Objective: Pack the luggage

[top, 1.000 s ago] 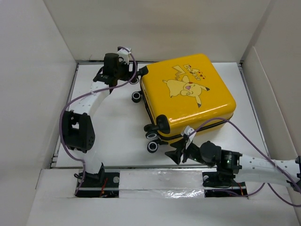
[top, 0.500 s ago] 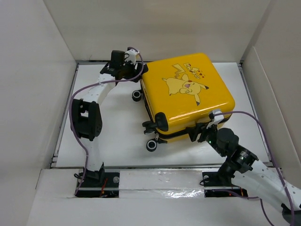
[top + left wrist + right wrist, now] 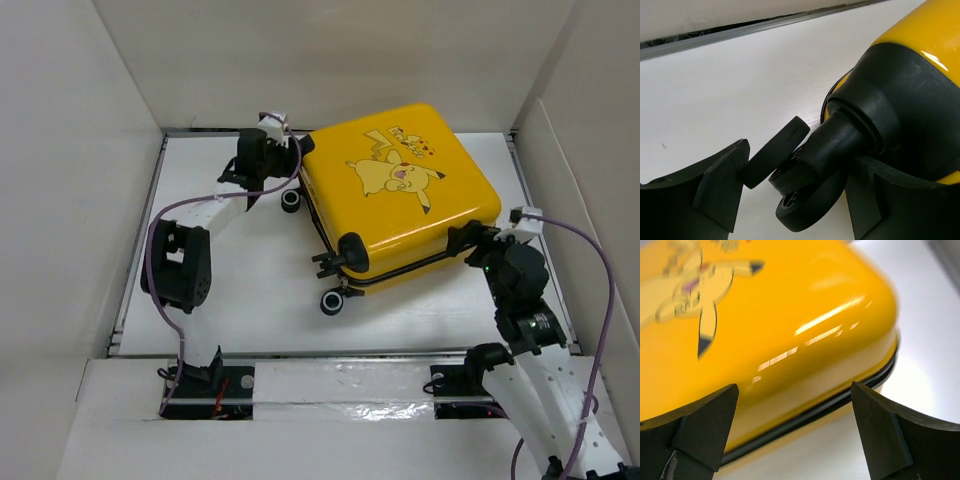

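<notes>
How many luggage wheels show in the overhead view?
3: one wheel beside the left end effector, two at the luggage's near-left corner. A fourth, between that end effector's fingers, is hidden from above.

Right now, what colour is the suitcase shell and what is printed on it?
Yellow suitcase with a cartoon Pikachu print, best in the top view.
</notes>
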`<action>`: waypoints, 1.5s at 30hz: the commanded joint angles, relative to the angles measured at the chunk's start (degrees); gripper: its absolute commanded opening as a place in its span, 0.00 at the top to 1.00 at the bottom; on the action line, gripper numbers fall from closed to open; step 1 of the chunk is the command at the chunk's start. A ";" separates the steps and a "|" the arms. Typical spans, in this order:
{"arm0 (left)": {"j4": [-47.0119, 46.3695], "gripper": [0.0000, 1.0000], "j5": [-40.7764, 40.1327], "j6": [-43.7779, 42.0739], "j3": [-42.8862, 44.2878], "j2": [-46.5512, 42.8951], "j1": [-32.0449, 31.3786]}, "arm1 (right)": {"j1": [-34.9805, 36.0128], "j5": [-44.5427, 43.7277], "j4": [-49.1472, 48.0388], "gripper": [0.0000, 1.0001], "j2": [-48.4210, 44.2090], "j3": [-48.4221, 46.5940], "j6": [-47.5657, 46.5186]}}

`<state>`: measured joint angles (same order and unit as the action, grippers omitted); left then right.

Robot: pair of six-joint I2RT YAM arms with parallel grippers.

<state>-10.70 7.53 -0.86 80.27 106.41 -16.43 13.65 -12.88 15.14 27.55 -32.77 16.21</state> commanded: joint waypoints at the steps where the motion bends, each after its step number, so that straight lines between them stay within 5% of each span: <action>1: -11.85 1.00 -7.00 14.20 -9.76 -6.12 -0.01 | -5.02 -0.56 -7.13 0.00 1.18 -4.84 -0.65; 4: -18.28 1.00 -12.00 20.89 -18.81 -11.13 -0.01 | -10.82 5.21 -10.81 0.00 7.56 -5.19 -1.44; 11: -25.94 1.00 -17.37 30.83 -36.39 -23.52 -0.01 | -18.04 39.46 -25.76 0.00 28.04 -5.54 0.84; 18: -28.15 1.00 -16.32 33.03 -52.12 -36.96 -1.58 | -7.95 45.93 -31.31 0.00 44.48 -16.86 0.41; 25: -22.01 1.00 -17.20 31.53 -58.64 -51.82 -8.97 | 2.52 49.28 -22.09 0.00 59.45 -38.41 -6.80; 32: -18.84 1.00 -12.98 33.38 -60.15 -61.23 -9.50 | 2.35 43.23 -19.45 0.00 47.29 -35.88 -11.27; 37: -18.21 1.00 -10.87 34.26 -57.68 -62.90 -9.50 | 0.50 37.85 -23.99 0.01 26.98 -17.45 -10.59; 38: -18.39 1.00 -10.87 34.78 -57.42 -62.64 -9.50 | 2.24 36.54 -25.93 0.06 23.11 -8.45 -9.36; 40: -18.31 1.00 -10.34 34.96 -56.63 -61.94 -9.50 | 3.57 33.47 -28.05 0.40 11.16 -0.22 -7.78; 42: -18.39 1.00 -10.08 35.58 -56.45 -61.68 -9.50 | 5.50 28.19 -27.18 1.00 4.12 9.60 -4.35; 45: -18.74 1.00 -9.29 36.80 -56.71 -62.20 -9.50 | 7.96 24.24 -24.55 1.00 -6.87 17.46 -0.57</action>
<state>-22.70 -9.47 33.76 19.64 45.23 -24.12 19.94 18.52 -10.68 24.53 -20.60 11.05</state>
